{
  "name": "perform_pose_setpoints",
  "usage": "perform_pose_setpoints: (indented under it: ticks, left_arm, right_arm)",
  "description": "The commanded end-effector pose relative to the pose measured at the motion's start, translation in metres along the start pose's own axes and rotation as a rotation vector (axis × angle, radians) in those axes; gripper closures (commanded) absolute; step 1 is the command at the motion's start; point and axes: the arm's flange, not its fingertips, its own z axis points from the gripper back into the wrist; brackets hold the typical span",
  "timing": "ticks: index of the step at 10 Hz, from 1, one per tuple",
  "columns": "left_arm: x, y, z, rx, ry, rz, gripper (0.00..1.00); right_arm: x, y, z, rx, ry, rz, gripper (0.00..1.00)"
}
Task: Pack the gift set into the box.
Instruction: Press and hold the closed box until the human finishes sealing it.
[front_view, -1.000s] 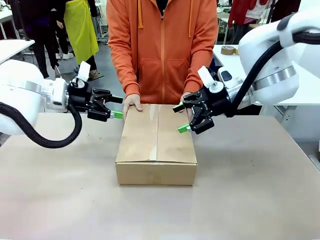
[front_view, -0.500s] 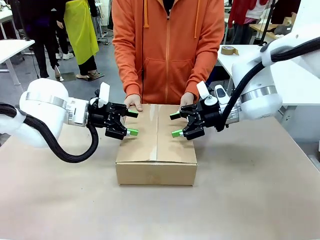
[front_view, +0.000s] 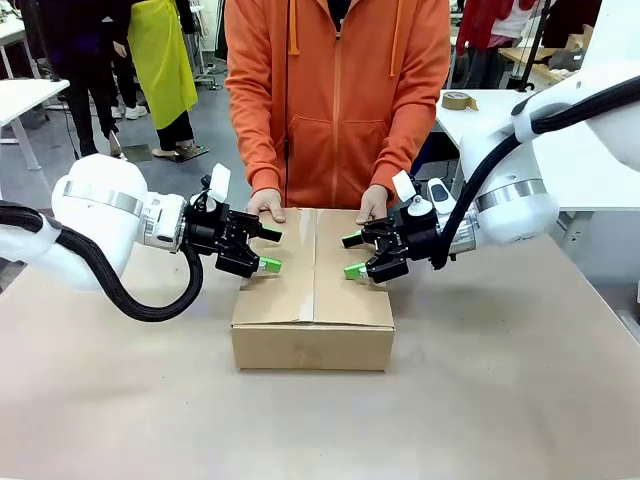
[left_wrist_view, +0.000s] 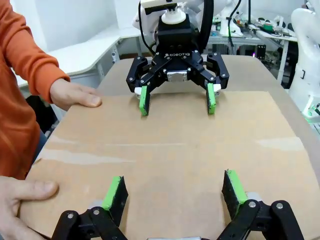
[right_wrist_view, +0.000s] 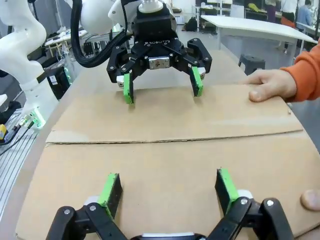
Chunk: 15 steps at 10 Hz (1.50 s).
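**Item: box** (front_view: 300, 290). Brown carton, mid desk (front_view: 500, 390), nearer the far edge, right in front of the person. All flaps are folded down. The centre seam runs from near side to far side.

**Item: robot left hand** (front_view: 270, 250). Fingers spread, pinching nothing. It sits over the left top flap.

**Item: robot right hand** (front_view: 351, 256). Fingers spread, also pinching nothing. It sits over the right top flap, facing the other across the seam.

**Item: person's hands** (front_view: 266, 203). Flat on the box's far edge, one per far corner.

**Change:** 1 s ago the robot left hand was outside the box by its far-left corner, and the robot right hand was at the right edge. Half a sec later both were moving inward. Now both are over the lid, closer to the seam and a bit lower.

**Meaning (est.):** packing looks done and the step is closing up. The robot hands prob. come in to hold the flaps down, w/ the person steadying the far side.

**Hidden or unclear:**
- Gift set: hidden, prob. inside the box under the shut flaps, but not confirmable.
- Pads vs. cardboard: can't tell whether they touch or hover just above.
- Seam: pale shiny streaks show on the lid in the left wrist view. Can't tell whether that is tape or scuffing.
- The box's far wall is hidden by the box itself.
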Motion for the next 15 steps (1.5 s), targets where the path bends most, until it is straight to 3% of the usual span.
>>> perform_pose_setpoints:
  ticks: [1, 4, 5, 6, 15]
  left_arm:
    - [-0.0028, 0.0052, -0.0045, -0.008, 0.061, 0.02, 0.0]
    - [-0.0109, 0.0065, -0.0041, -0.003, 0.095, 0.033, 0.0]
    - [-0.0094, 0.0059, -0.0025, -0.017, 0.081, 0.073, 0.0]
    - [-0.0059, 0.003, 0.0002, 0.0, 0.05, 0.012, 0.0]
    - [-0.0059, 0.003, 0.0002, 0.0, 0.05, 0.012, 0.0]
  right_arm:
    - [0.0005, -0.0031, -0.0023, 0.03, 0.053, -0.033, 0.0]
    - [-0.0056, -0.0055, -0.009, 0.041, 0.094, -0.072, 0.0]
    - [0.0014, -0.0004, -0.001, 0.015, 0.025, -0.02, 0.0]
    - [0.0014, -0.0004, -0.001, 0.015, 0.025, -0.02, 0.0]
    - [0.0014, -0.0004, -0.001, 0.015, 0.025, -0.02, 0.0]
